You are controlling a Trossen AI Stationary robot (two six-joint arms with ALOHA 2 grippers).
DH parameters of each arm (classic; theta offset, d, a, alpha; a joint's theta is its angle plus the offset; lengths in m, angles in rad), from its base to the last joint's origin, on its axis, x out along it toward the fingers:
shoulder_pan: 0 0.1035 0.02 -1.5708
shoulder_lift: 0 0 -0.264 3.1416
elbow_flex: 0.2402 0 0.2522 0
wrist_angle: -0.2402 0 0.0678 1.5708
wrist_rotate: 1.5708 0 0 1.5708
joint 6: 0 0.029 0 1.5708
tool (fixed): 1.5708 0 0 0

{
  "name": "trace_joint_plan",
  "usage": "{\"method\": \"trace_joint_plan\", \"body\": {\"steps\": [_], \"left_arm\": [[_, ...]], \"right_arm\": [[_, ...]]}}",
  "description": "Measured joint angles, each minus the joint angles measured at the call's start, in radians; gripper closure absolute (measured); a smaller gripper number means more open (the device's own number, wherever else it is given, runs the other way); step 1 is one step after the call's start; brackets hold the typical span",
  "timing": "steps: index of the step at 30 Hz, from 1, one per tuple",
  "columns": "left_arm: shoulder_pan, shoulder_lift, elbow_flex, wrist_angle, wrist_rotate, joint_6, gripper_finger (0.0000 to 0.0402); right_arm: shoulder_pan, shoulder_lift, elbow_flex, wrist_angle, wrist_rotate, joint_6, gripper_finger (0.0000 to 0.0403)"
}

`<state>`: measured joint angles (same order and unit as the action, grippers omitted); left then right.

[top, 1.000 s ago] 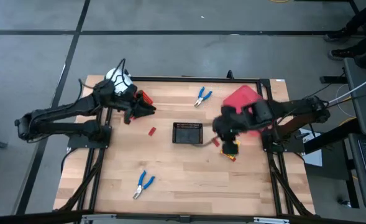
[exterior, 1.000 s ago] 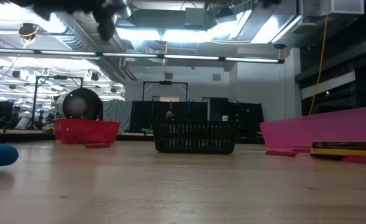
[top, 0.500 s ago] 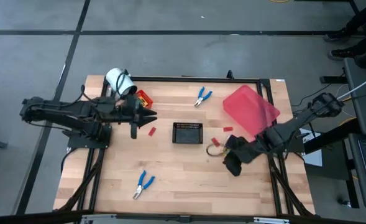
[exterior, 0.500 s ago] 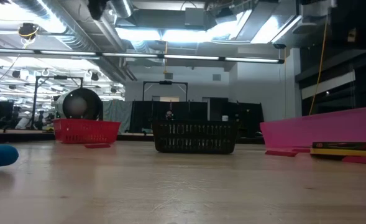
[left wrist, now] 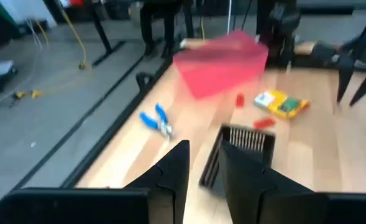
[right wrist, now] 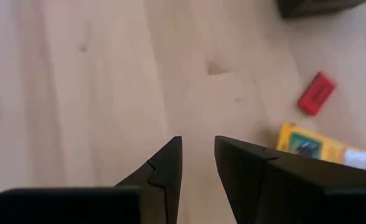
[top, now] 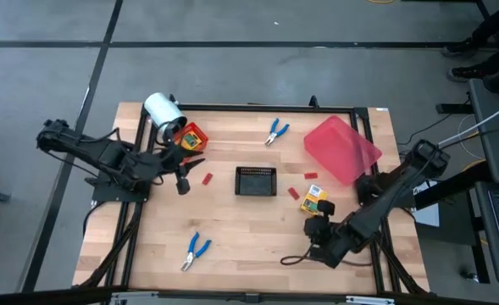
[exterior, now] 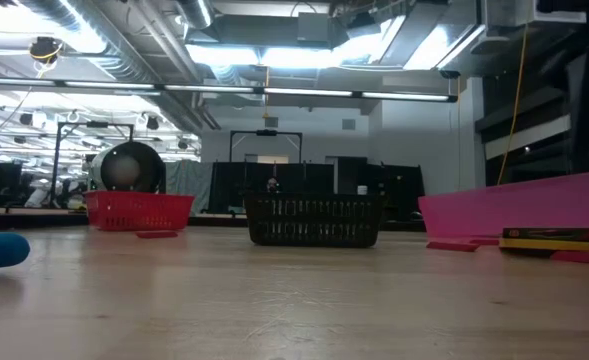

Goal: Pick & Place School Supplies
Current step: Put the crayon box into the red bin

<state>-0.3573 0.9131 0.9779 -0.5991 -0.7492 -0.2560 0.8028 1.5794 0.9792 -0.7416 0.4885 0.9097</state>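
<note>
Wooden tabletop [top: 232,229] fills my overhead feed, with both arms drawn back toward their own sides, so I judge I'm between picks, not mid-carry. My right gripper [right wrist: 198,163] shows its two fingers close together with only a thin gap and nothing in it; it sits near the front right of the table, looking over bare wood toward a yellow-orange box [right wrist: 313,146] and a red piece [right wrist: 316,93]. My left gripper [left wrist: 201,171] is likewise nearly closed and empty, pulled back at the left edge beside the red basket [top: 191,135] and the white roll [top: 160,108]. The supplies are spread out: the box [top: 315,199] lies right of the black tray [top: 256,180], one pair of blue-handled pliers [top: 274,130] near the far edge, another [top: 196,249] near the front left, and small red pieces at [top: 207,179] and [top: 311,176]. The pink tray [top: 342,148] is at the far right. Next I'd open the right fingers and bring them down over the box, the nearest item, squaring up to its narrow side. From the level camera I can barely see the supplies, just the box's edge [exterior: 554,238] low by the pink tray, some red pieces and a blue plier handle. The red basket already holds a yellow item.
</note>
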Motion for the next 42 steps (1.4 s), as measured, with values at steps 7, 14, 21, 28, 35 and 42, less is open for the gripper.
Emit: {"method": "trace_joint_plan", "body": {"steps": [7,14,21,28,35,42], "left_arm": [[-0.031,0.037,-0.001,-0.055,0.002,-0.056,0.033],[-0.036,0.046,-0.002,-0.058,0.039,-0.065,0.0332],[-0.036,0.045,-0.001,-0.056,0.069,-0.1,0.0332],[-0.036,0.045,-0.001,-0.049,0.077,-0.135,0.0332],[-0.036,0.045,-0.001,-0.048,0.097,-0.167,0.0332],[-0.033,0.045,-0.001,-0.06,0.091,-0.168,0.034]], "right_arm": [[-0.014,0.104,0.032,-0.157,0.073,0.022,0.0303],[-0.018,0.162,0.027,-0.169,0.081,0.051,0.0303],[-0.029,0.209,0.013,-0.191,0.126,0.151,0.0303],[-0.034,0.266,0.013,-0.198,0.133,0.208,0.0303],[-0.035,0.305,0.013,-0.239,0.122,0.24,0.0334],[-0.04,0.277,0.052,-0.302,0.09,0.205,0.0395]]}}
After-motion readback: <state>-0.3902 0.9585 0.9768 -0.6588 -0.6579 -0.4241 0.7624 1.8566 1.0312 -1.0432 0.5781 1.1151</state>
